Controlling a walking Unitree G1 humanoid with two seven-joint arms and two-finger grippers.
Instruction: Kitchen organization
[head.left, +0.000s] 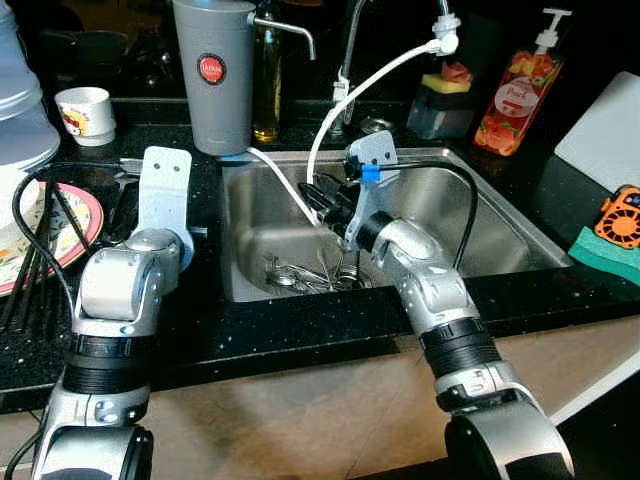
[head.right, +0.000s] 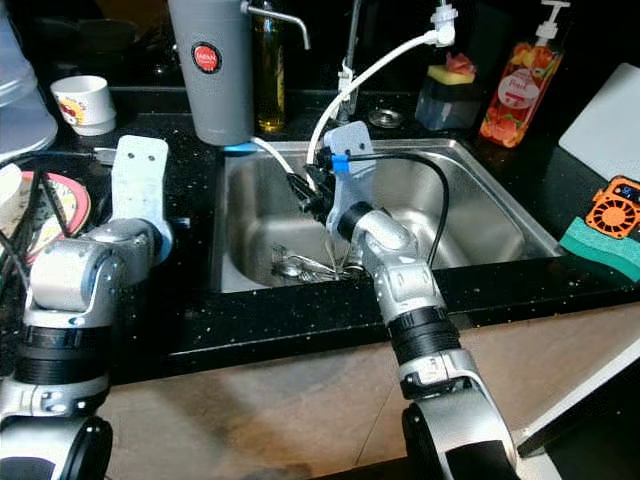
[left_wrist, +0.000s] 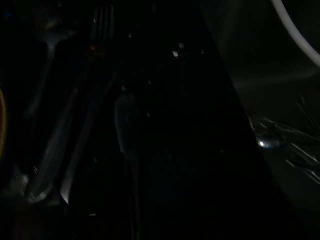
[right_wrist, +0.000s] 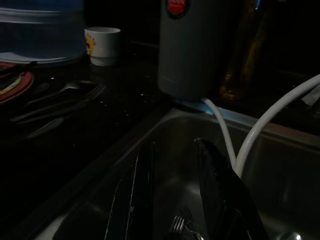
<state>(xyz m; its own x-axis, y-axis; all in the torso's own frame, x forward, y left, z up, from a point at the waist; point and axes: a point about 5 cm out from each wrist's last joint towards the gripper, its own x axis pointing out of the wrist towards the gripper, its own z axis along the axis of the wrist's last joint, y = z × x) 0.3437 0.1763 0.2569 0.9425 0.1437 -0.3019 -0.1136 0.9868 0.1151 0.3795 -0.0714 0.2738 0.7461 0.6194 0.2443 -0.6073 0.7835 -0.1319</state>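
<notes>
The right gripper (head.left: 318, 198) hangs over the steel sink (head.left: 500, 230), above the pile of cutlery (head.left: 310, 272) on its floor; its wrist view shows the two black fingers (right_wrist: 137, 200) spread apart with nothing between them. The left gripper (head.left: 150, 215) rests over the black counter (head.left: 250, 325) left of the sink; whether its fingers are spread cannot be told. Its dark wrist view shows a fork (left_wrist: 102, 30) and spoon (left_wrist: 125, 120) lying on that counter. A grey tumbler (head.left: 214, 72) stands behind the sink's left corner.

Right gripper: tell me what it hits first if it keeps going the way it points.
Probably the grey canister; the right gripper aims toward it. Depth is unclear.
</notes>
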